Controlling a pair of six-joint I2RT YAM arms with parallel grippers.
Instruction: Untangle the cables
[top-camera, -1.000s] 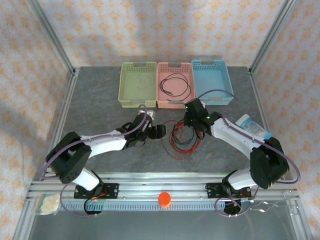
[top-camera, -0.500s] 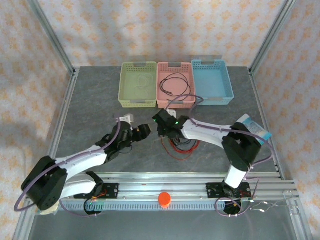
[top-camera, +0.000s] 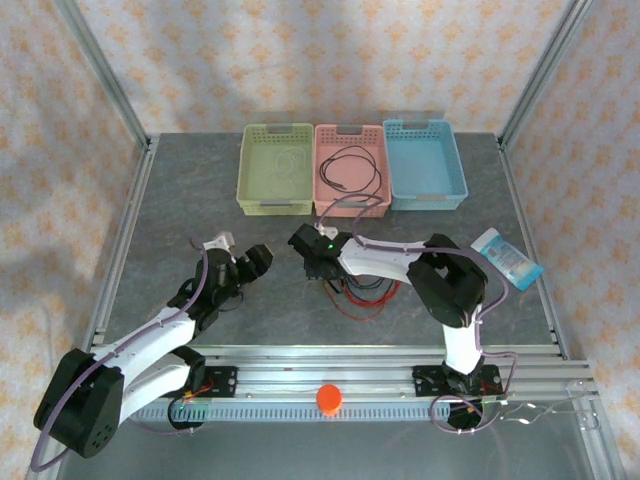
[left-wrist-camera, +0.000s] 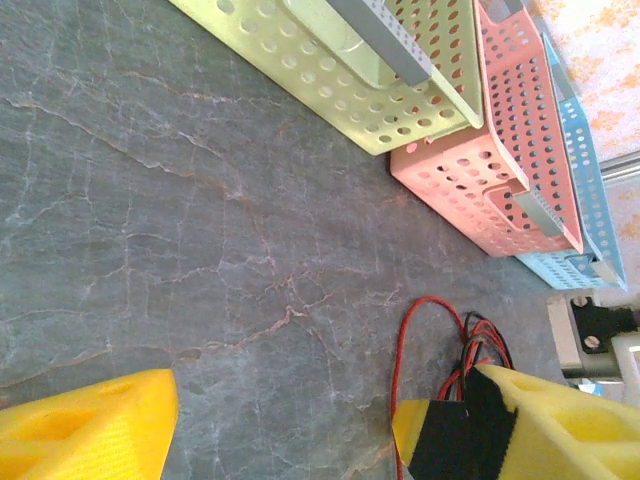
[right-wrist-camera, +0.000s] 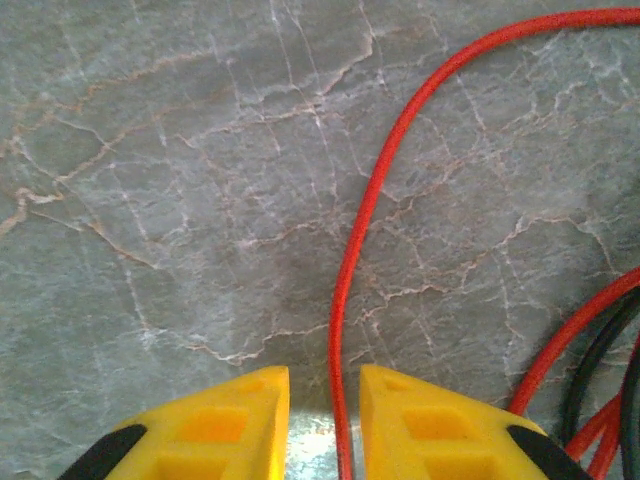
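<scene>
A tangle of red and black cables (top-camera: 366, 290) lies on the grey table in front of the baskets. My right gripper (top-camera: 301, 243) is low at the tangle's left edge. In the right wrist view it (right-wrist-camera: 323, 385) is open by a narrow gap, and a red cable (right-wrist-camera: 365, 220) runs through that gap, unclamped. A black cable (right-wrist-camera: 575, 400) lies to its right. My left gripper (top-camera: 256, 262) is left of the tangle and wide open (left-wrist-camera: 285, 410), with bare table between its fingers and the red loop (left-wrist-camera: 403, 340) beside the right finger. Another black cable (top-camera: 350, 170) sits in the pink basket, and a pale one (top-camera: 283, 163) in the green basket.
Green (top-camera: 273, 207), pink (top-camera: 352, 209) and blue (top-camera: 426, 200) baskets stand in a row at the back. A blue-and-white packet (top-camera: 506, 257) lies at the right. An orange ball (top-camera: 329, 398) rests on the front rail. Metal frame posts rise at both back corners.
Both arms have swung left. The right gripper moved from above the tangle to its left edge, over a red strand. The left gripper drew back left, away from the cables.
</scene>
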